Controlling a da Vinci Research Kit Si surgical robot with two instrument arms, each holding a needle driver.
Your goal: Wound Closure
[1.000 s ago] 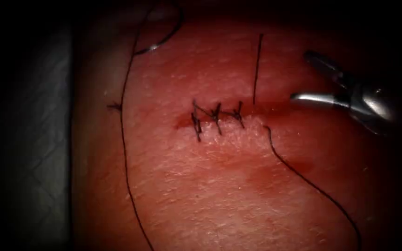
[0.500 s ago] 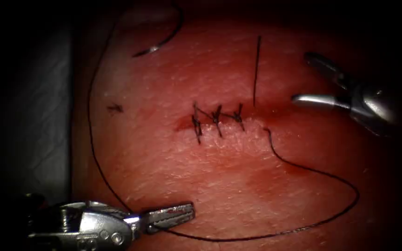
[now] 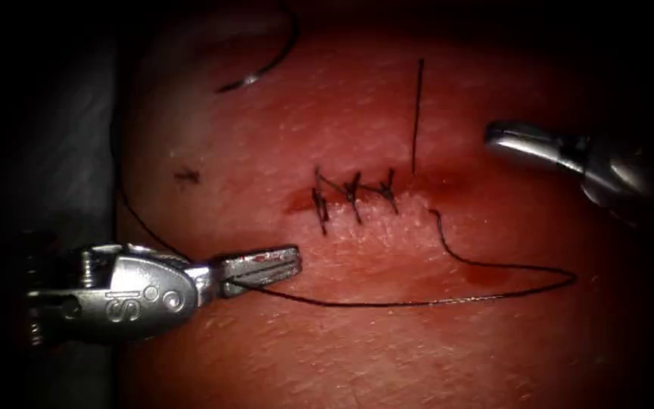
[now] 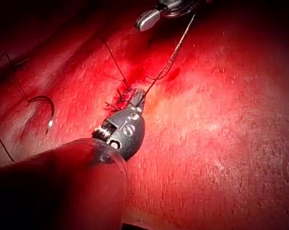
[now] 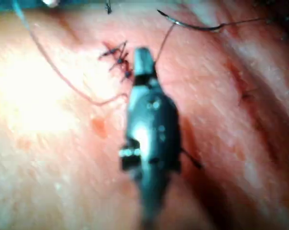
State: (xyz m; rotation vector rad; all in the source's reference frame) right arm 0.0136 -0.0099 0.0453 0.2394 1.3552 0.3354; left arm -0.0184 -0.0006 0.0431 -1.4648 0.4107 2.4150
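Observation:
My left tool (image 3: 263,269) lies low on the cut's left side, jaws shut on the dark thread (image 3: 387,305). From there the thread runs right, loops back and enters the tissue (image 3: 418,356) at the cut's right end. The left wrist view has the same grip (image 4: 138,98) on the thread (image 4: 175,52). The curved needle (image 3: 266,68) lies free on the tissue at the upper left, not in it and held by neither tool. My right tool (image 3: 520,140) hovers right of the cut, jaws shut on nothing. Three stitches (image 3: 353,193) cross the cut.
A straight thread tail (image 3: 418,113) rises from the last stitch. A small cut thread scrap (image 3: 187,176) lies left of the cut. Red fluid (image 3: 448,182) pools at the cut's right end. Grey cloth (image 3: 62,151) borders the tissue's left edge.
The left tool came in from the lower left and moved up holding the thread, drawing the loop flatter. The right tool's jaws went from open to shut.

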